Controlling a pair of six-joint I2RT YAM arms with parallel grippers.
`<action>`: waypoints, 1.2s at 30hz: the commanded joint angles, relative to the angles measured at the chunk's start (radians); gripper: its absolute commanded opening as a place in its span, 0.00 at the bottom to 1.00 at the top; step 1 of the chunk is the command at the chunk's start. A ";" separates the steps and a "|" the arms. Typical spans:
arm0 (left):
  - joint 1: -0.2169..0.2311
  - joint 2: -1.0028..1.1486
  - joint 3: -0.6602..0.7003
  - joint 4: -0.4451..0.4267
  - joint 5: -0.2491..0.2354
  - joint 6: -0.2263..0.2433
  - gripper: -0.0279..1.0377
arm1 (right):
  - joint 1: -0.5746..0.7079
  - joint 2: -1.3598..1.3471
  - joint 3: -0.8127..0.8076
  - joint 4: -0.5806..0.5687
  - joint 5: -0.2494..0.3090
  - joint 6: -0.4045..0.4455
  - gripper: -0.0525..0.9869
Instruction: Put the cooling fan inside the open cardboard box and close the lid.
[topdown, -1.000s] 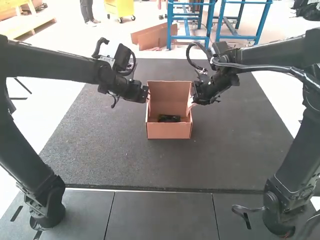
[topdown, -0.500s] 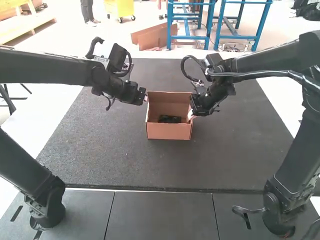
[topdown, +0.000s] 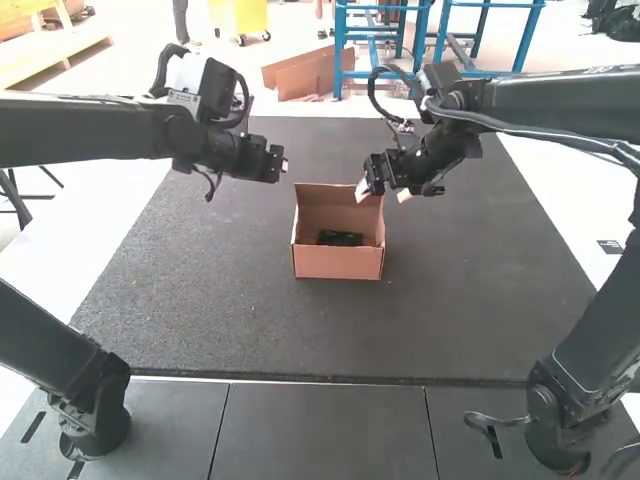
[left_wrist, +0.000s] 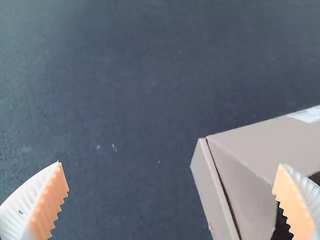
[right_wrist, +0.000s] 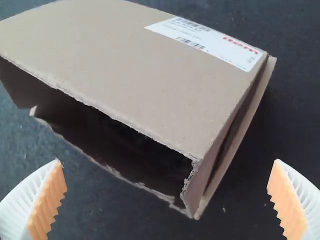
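Raised off box (topdown: 338, 262), left gripper (topdown: 279, 161), right gripper (topdown: 369, 183), fan (topdown: 339, 238) crosswise inside

1 high rear view downward, 2 close wrist views, cardboard box (topdown: 338, 262) common to all 3

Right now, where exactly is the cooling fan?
In the high view, the cooling fan lies inside the open cardboard box at the middle of the black mat, with the left tool and right tool near its far corners.
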 joint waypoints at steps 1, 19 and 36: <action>0.000 0.046 0.090 0.022 -0.024 0.005 0.94 | -0.014 -0.081 0.021 0.003 0.075 -0.011 0.94; -0.129 0.304 0.283 0.044 -0.024 0.037 0.94 | -0.316 -0.220 -0.141 0.162 0.287 -0.042 0.93; -0.194 0.351 0.188 -0.062 0.008 0.022 0.94 | -0.328 -0.216 -0.139 0.023 0.147 -0.042 0.93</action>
